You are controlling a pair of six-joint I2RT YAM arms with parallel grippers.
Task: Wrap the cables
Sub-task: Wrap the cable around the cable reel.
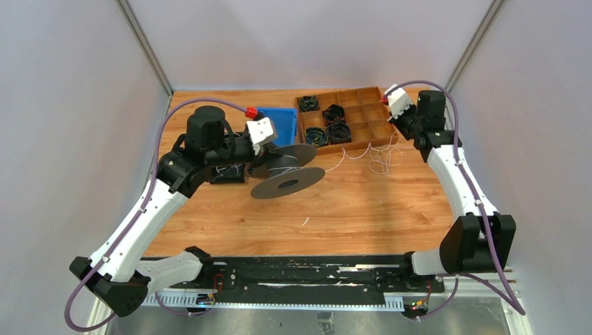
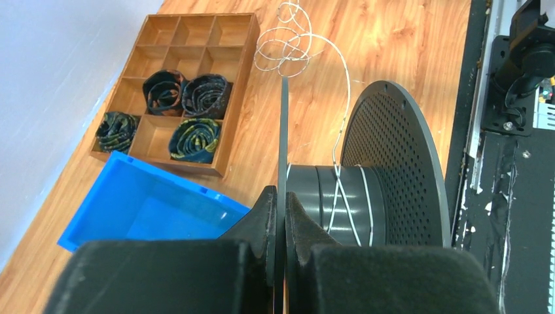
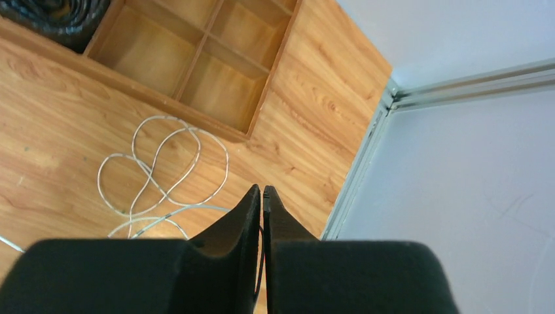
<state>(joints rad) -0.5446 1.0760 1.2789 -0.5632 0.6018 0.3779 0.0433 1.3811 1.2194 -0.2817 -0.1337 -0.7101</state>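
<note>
Top view: thin whitish-grey cables (image 1: 382, 159) are looped loosely on the wooden table (image 1: 209, 230), one strand trailing to the dark grey perforated spool (image 1: 287, 183).
Left wrist: the left gripper (image 2: 280, 196) is pinched on the spool flange, which is best kept steady.
Right wrist: the right gripper (image 3: 262, 191) is pressed together above the loops, holding a cable. Slack is best fed under light tension.

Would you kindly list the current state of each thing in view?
left gripper: jaws shut on the spool, at one flange
right gripper: jaws shut on a cable
cables: few turns on spool, rest loose loops on table
wooden tray: four compartments hold black coils
blue bin: looks empty
</note>
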